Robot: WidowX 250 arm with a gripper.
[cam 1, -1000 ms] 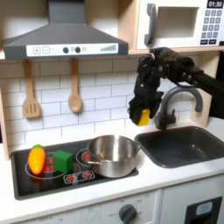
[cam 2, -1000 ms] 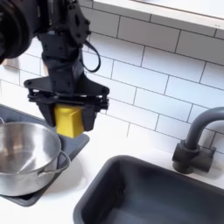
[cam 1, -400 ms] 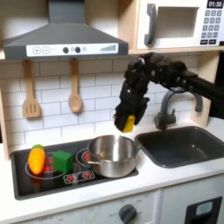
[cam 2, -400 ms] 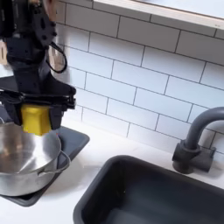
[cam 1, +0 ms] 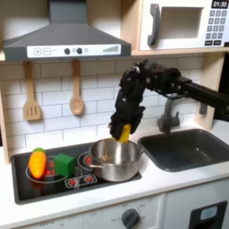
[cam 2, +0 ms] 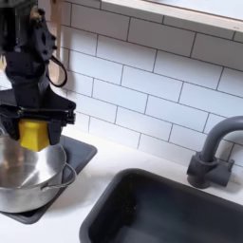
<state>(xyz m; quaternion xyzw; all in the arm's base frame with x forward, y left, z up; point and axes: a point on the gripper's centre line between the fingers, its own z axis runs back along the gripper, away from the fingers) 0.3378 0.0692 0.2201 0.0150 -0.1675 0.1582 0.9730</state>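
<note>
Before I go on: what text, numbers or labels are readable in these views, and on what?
"01:30", roughly, on the microwave display at the first exterior view's top right; the digits are blurred.
Microwave keypad: marks too small to read.
Stove panel's red marks: unreadable.
Nothing on the gripper, yellow block or pot.

A carrot (cam 1: 37,163) and a green block (cam 1: 63,165) are lying well to the claw's (cam 1: 122,136) left in the first exterior view. A faucet (cam 1: 175,101) is standing to the claw's right, a sink (cam 1: 186,148) lying below it.
</note>
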